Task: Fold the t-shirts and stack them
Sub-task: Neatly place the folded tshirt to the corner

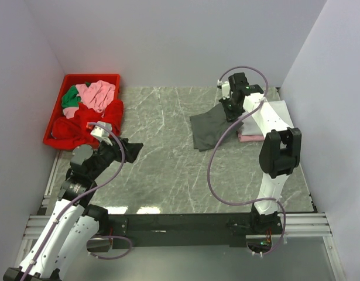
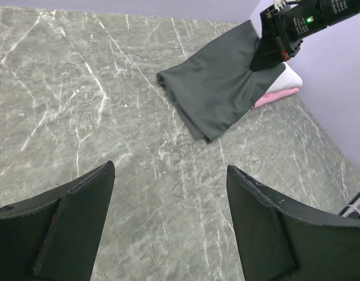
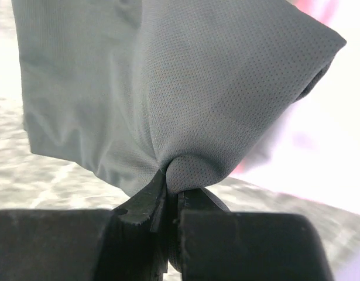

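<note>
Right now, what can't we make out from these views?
1. Folded pile by the dark grey t-shirt: top view, right arm covers part of it, only some white cloth and a pink edge show.
2. Red bin: top view, shirts heaped, count unclear.
3. Right wrist: background behind the cloth blown out and blurred.

Pretty clearly a robotics lab cell: plain white panels point(image 1: 168, 35) box in a marble-look counter point(image 1: 168, 164), left arm point(image 1: 74, 231) and right arm point(image 1: 272, 184) bolted to an aluminium rail point(image 1: 308, 221) at its near edge.
</note>
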Controlling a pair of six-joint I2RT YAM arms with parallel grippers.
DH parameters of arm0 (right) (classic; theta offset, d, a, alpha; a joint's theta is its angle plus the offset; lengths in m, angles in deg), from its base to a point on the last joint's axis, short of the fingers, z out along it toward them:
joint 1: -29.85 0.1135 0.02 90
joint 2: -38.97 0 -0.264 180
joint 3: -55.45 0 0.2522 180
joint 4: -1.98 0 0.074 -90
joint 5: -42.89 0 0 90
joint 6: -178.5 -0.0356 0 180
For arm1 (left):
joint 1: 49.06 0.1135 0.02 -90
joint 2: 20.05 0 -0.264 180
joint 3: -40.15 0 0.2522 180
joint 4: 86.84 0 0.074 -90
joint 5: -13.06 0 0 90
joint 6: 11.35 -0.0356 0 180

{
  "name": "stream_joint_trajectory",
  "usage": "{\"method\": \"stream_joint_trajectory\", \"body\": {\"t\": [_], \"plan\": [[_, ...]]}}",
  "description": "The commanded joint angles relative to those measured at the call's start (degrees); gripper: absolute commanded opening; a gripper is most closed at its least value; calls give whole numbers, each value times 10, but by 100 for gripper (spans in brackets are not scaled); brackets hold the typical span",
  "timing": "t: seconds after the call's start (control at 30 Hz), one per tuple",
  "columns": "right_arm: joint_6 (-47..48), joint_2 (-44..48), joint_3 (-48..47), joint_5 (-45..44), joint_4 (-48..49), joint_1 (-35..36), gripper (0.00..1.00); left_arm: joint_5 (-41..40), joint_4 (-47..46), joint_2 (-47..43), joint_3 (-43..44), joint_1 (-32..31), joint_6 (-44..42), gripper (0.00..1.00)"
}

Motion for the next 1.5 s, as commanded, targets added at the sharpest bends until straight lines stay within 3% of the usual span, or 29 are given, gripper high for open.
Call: {"method": "stream_joint_trajectory", "body": {"t": [0.0, 0.2, 0.47, 1.47], "plan": [[30, 27, -12, -126, 15, -2, 0, 13, -16, -10, 7, 0, -5, 82], [74, 34, -39, -207, 39, -11, 0, 11, -11, -16, 11, 0, -12, 82], [110, -4, -119, -244, 29, -12, 0, 6, 4, -15, 16, 0, -20, 82], [122, 68, -135, -251, 46, -30, 0, 6, 6, -17, 15, 0, -21, 82]]}}
